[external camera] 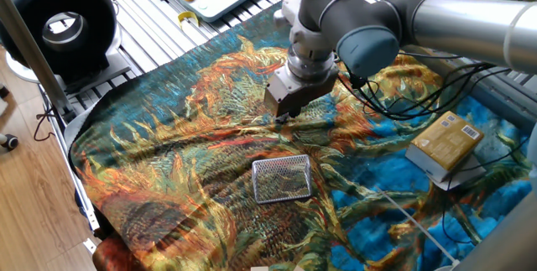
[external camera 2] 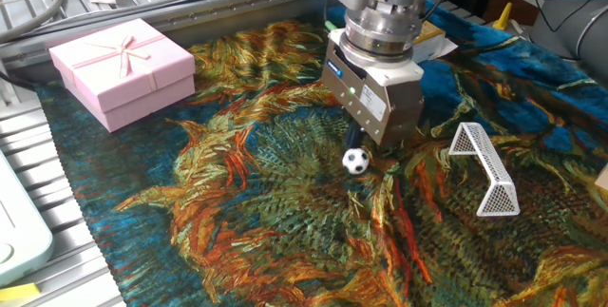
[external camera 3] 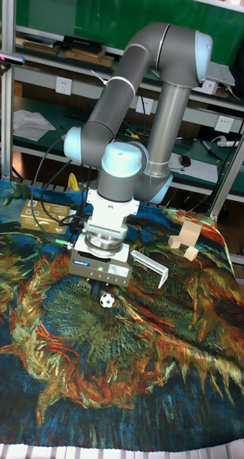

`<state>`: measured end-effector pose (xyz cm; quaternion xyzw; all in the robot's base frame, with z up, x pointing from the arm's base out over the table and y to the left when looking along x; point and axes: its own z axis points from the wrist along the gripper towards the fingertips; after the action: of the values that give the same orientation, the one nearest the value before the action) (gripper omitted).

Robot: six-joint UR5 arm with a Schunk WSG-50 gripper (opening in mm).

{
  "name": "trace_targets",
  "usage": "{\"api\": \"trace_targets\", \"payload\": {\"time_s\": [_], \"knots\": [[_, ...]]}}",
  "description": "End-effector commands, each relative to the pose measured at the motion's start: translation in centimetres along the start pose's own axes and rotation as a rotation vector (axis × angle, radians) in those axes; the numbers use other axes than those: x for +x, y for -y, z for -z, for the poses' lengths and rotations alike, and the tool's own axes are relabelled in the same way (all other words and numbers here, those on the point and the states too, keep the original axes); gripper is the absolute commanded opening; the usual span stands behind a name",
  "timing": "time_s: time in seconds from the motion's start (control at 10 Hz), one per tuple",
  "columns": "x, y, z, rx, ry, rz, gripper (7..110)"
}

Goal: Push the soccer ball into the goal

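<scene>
Soccer ball point(external camera 2: 355, 161), black and white, is lying on the patterned cloth point(external camera 2: 285, 202) covering the surface, near its middle, just below the claw point(external camera 2: 380, 136). The claw is hanging low over the cloth right beside the ball; I cannot tell how its fingers are standing. Goal point(external camera 2: 485, 168), silver mesh, is sitting well apart from the ball. A pink gift box point(external camera 2: 122, 69) is resting by one cloth edge, a tan cardboard box point(external camera: 445, 146) by the opposite edge.
</scene>
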<state>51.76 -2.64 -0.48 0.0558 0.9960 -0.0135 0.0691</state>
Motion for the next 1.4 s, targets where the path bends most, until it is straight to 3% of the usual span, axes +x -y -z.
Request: {"api": "trace_targets", "payload": {"time_s": [0.0,0.2,0.5,0.7,0.9,1.0,1.2,1.3], "knots": [[-3.6,1.4,-0.3,0.064,0.108,0.079,7],[-5.4,1.2,0.3,0.065,0.097,0.093,7],[-7.9,-0.2,0.4,0.027,0.087,0.074,7],[-8.8,-2.3,0.6,-0.007,0.078,0.034,7],[-8.7,-5.8,1.1,-0.098,0.054,-0.02,7],[-8.4,-6.6,1.1,-0.1,0.047,-0.037,7],[-8.7,-5.5,0.2,-0.053,0.054,-0.023,7],[-8.9,-5.0,-0.3,-0.052,0.064,-0.014,7]]}}
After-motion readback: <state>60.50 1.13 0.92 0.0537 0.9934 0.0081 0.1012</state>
